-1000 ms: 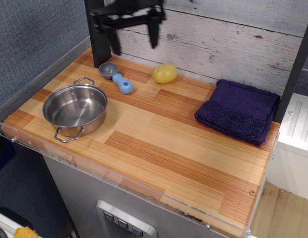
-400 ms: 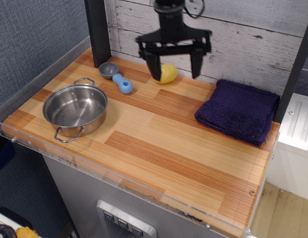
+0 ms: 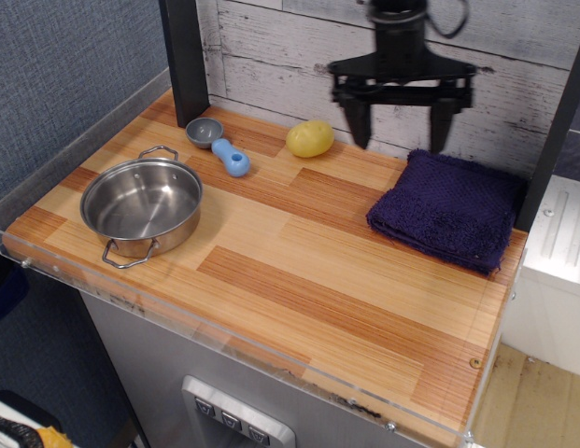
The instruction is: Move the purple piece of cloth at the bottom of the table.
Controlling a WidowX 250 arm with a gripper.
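Altogether one purple piece of cloth (image 3: 449, 209), one gripper (image 3: 400, 133)

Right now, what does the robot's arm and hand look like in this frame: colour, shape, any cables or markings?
The hand is all matte black: a wide horizontal crossbar with two long, narrow fingers tapering to thin tips. Above it sits a dark cylindrical wrist, cut off by the top edge. A thin dark cable loops beside the wrist. No markings, labels or coloured parts are visible. The rest of the arm is out of view.
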